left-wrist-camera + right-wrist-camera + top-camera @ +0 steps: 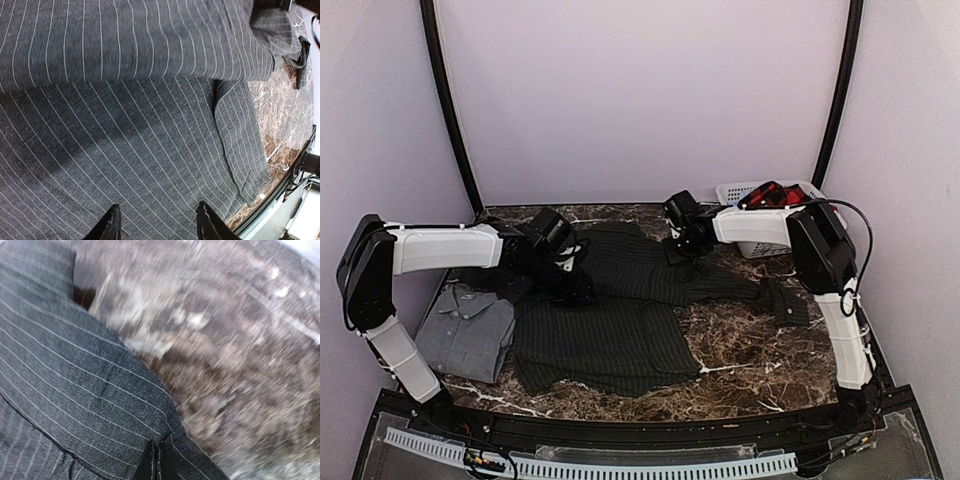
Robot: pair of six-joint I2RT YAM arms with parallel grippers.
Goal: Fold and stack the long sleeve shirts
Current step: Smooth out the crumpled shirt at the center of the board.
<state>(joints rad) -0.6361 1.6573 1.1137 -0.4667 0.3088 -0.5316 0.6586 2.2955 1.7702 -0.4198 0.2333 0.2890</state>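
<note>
The black pinstripe shirt (610,340) lies spread across the middle of the marble table, one sleeve reaching right to its cuff (786,300). My left gripper (575,285) hovers over the shirt's left part; in the left wrist view its gripper (159,216) stands open above the striped cloth (125,125), nothing between the fingers. My right gripper (678,250) sits at the shirt's far edge. In the right wrist view the gripper (156,462) is shut, pinching a fold of the pinstripe cloth (75,365). The grey shirt (470,330) lies folded at the left. The red plaid shirt (775,195) is in the basket.
A white slatted basket (760,246) stands at the back right corner behind the right arm. Bare marble table (750,360) shows to the right of the spread shirt. The table's front edge (280,185) runs close to the shirt's hem.
</note>
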